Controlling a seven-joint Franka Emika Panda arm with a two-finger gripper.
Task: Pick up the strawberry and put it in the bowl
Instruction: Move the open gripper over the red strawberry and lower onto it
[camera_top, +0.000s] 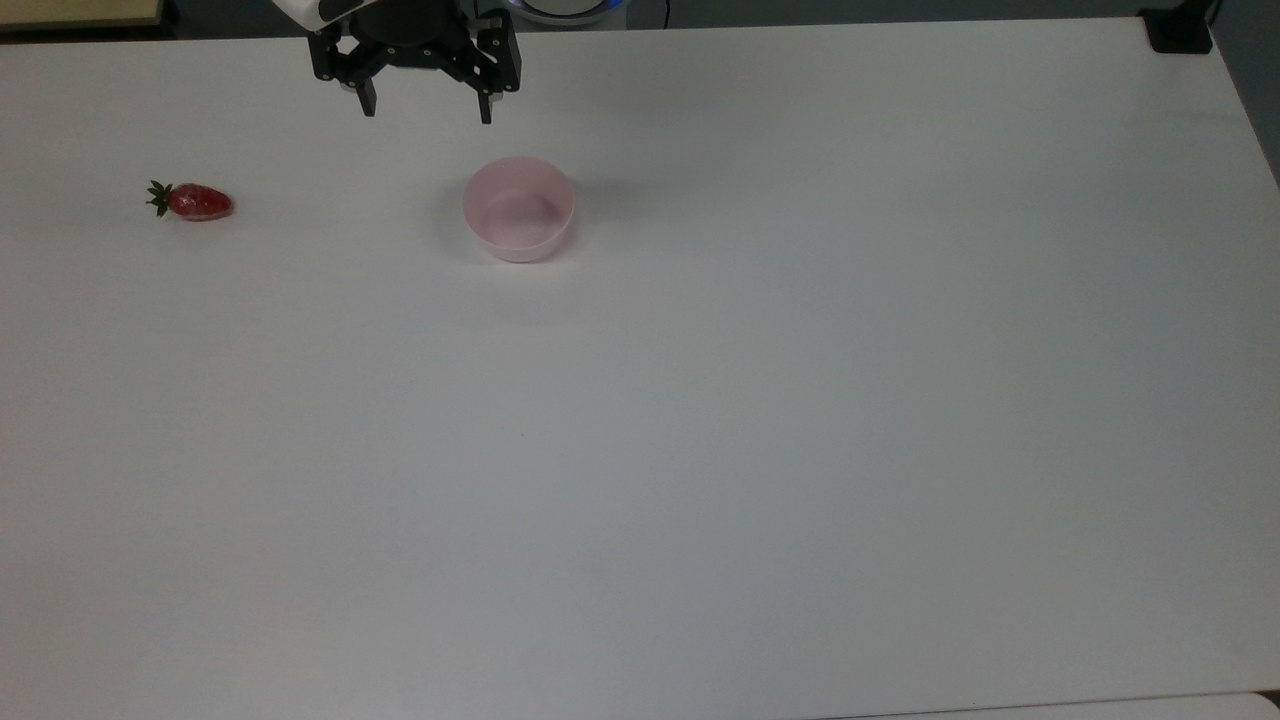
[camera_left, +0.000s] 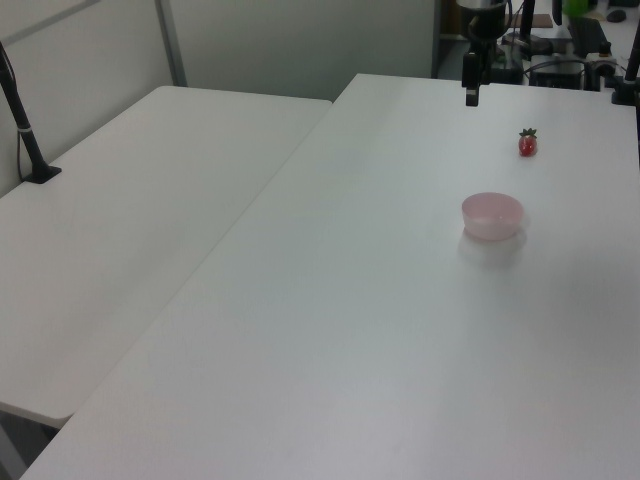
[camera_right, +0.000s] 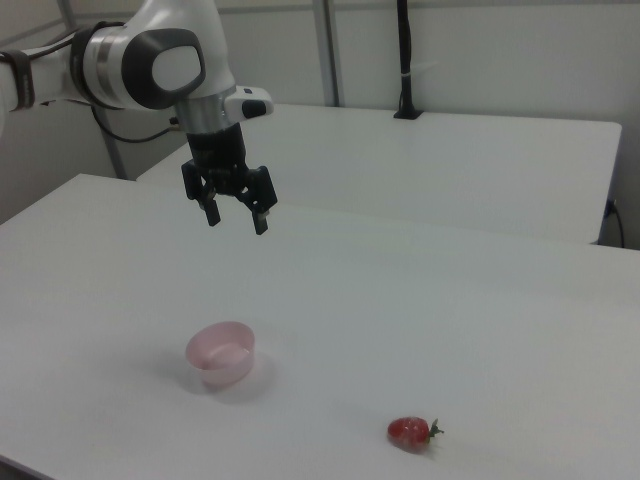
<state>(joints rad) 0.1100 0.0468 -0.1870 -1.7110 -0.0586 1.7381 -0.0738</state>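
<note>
You have one table (camera_top: 700, 450) carrying one bowl (camera_top: 518, 208), upright with nothing in it, and one strawberry (camera_top: 192, 202). The strawberry lies on its side well apart from the bowl, toward the top view's left, leaf cap pointing left. One gripper (camera_top: 427, 107) hangs above the table beyond the bowl, jaws spread and holding nothing.

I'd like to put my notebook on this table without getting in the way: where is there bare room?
Most of the table is bare: the whole stretch on the top view's right of the bowl and everything below it. Avoid the strip between the strawberry and bowl, under the open end effector.
</note>
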